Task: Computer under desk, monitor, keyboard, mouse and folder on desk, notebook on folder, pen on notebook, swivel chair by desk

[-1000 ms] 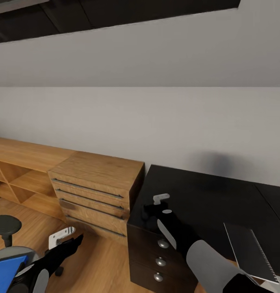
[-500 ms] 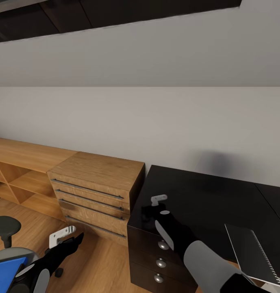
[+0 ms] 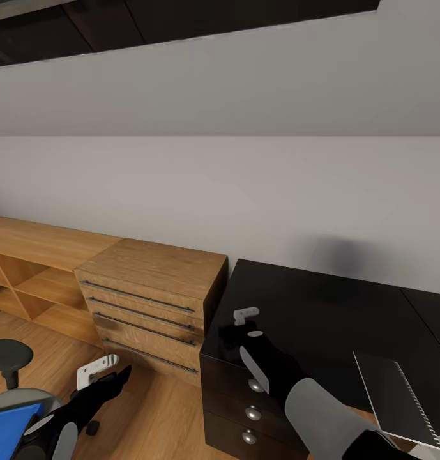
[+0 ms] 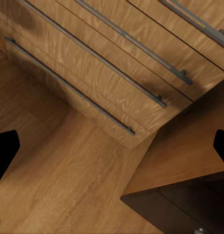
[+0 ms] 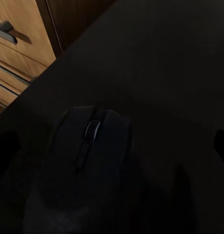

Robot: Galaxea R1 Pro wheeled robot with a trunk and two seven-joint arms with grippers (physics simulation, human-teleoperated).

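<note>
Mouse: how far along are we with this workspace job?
Done: the mouse sits on the desk. In hand: the right gripper hovers over it, fingers open on either side, not gripping. Left: the blue folder lies on the swivel chair and must go onto the desk beside the mouse.

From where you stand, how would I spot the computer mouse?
Find the long black desk against the grey wall, right of the wooden drawer cabinet. At its near left corner, under the right gripper, lies the mouse: small, rounded, black, with a scroll wheel, unlike the flat spiral-bound notebook further right.
</note>
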